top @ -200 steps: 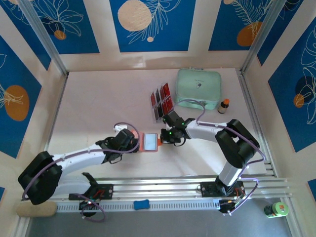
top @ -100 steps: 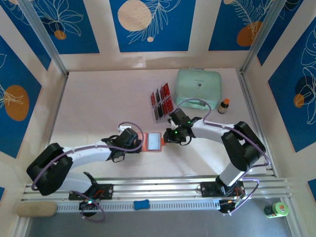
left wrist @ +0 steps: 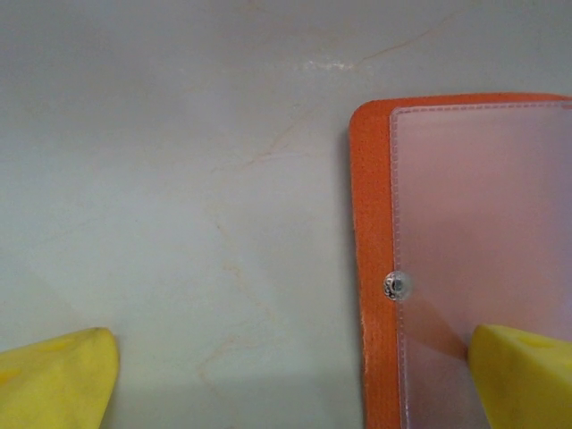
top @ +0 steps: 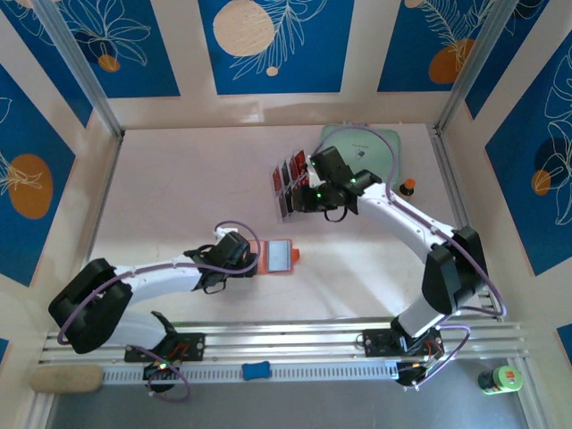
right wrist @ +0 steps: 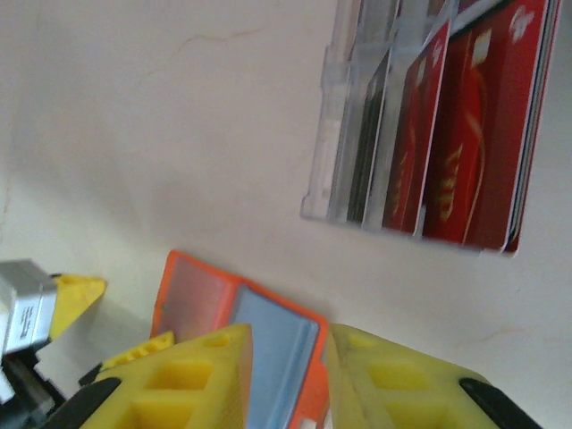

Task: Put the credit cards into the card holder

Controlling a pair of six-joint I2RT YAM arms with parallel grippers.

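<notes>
The card holder (top: pixel 279 256) lies open on the table, orange with a grey inside and a clear pocket (left wrist: pixel 483 223). My left gripper (top: pixel 248 257) is at its left edge, open; one yellow fingertip (left wrist: pixel 523 380) rests over the pocket, the other (left wrist: pixel 54 380) over bare table. The red and black credit cards (top: pixel 291 179) stand in a clear rack (right wrist: pixel 357 125). My right gripper (top: pixel 299 198) hovers at the rack's near end, jaws slightly apart with nothing between them. In the right wrist view the card holder (right wrist: pixel 268 349) shows through that gap, far below.
A mint-green case (top: pixel 375 152) sits to the right of the rack, partly under my right arm. A small brown bottle (top: pixel 408 188) stands to its right. Metal rails (top: pixel 295 344) run along the near edge.
My right gripper has left the card holder, moved back to the card rack, and its jaws have parted. The card holder slid slightly right with my left gripper.
</notes>
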